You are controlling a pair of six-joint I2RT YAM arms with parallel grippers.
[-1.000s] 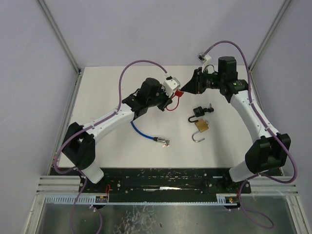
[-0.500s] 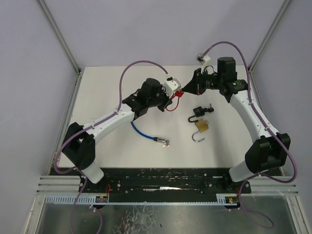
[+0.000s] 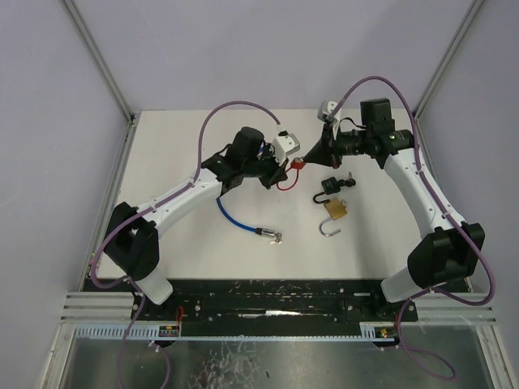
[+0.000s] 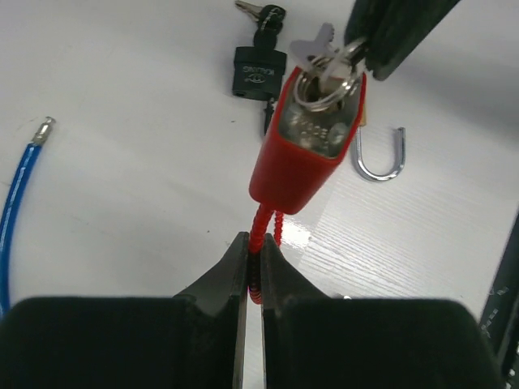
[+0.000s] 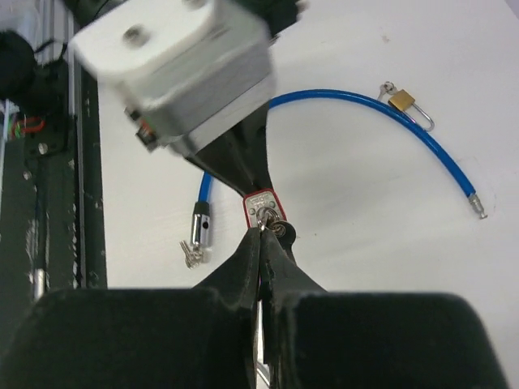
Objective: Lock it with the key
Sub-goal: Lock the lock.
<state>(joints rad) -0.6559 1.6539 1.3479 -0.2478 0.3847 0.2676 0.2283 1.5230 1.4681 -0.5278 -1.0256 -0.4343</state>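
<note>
The right gripper (image 5: 261, 231) has just pinched shut; a second ago its jaws stood apart around the key (image 4: 320, 47), and now they meet on the key's flat metal bow, with the blade seated in the keyway; by my reading the grasp is made and only the turn is left to do.

The left gripper (image 4: 253, 251) has not changed; its jaws are almost closed on the red cable (image 4: 261, 223), a thin ribbed cord that runs up into the red padlock (image 4: 312, 138) and serves as its shackle.

The padlock hangs in the air between the two arms, above the middle of the worktop (image 3: 178, 162) and nearer its far edge than its near one; its body is a smooth, glossy red sleeve over a dull stamped metal face (a steel split ring hangs at the key).

On the matt white surface lie a blue cable lock (image 3: 231, 217) with a shiny plastic skin, a boxy black padlock (image 3: 332, 185), and a brass padlock (image 3: 336, 209) whose chromed shackle stands open.
</note>
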